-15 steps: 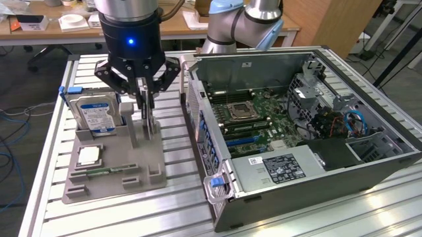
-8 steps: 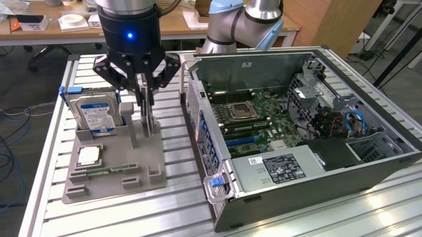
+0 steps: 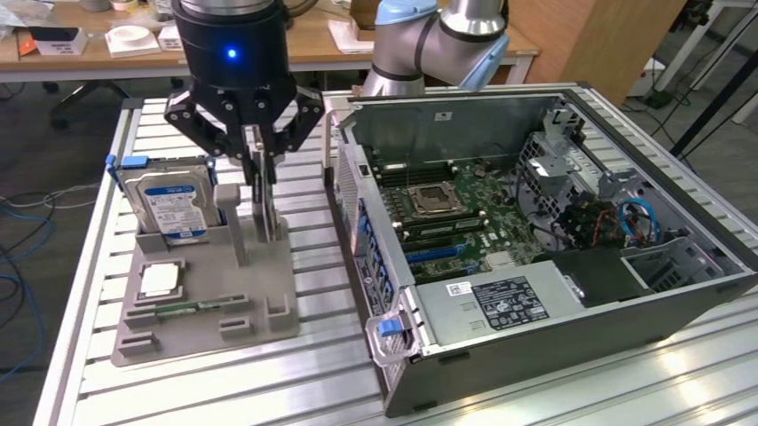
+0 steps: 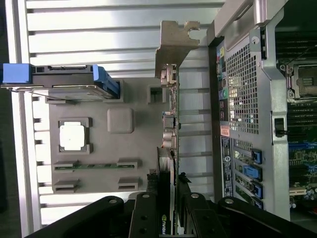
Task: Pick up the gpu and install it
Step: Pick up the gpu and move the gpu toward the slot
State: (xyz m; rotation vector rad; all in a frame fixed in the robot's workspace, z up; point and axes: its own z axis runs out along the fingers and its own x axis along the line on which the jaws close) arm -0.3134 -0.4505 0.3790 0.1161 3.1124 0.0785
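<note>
The pincer was closed narrowly on the gpu, which stood on edge in the grey holder on the counter, just beside the open case. The grasp looked made. The card was not yet in the case.

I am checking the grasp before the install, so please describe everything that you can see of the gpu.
The gpu is a thin dark card with a grey metal bracket at one end. It stands upright on its edge at the grey holder, beside the hard drive, outside the computer case. The gripper is closed on its two faces, away from the bracket.
</note>
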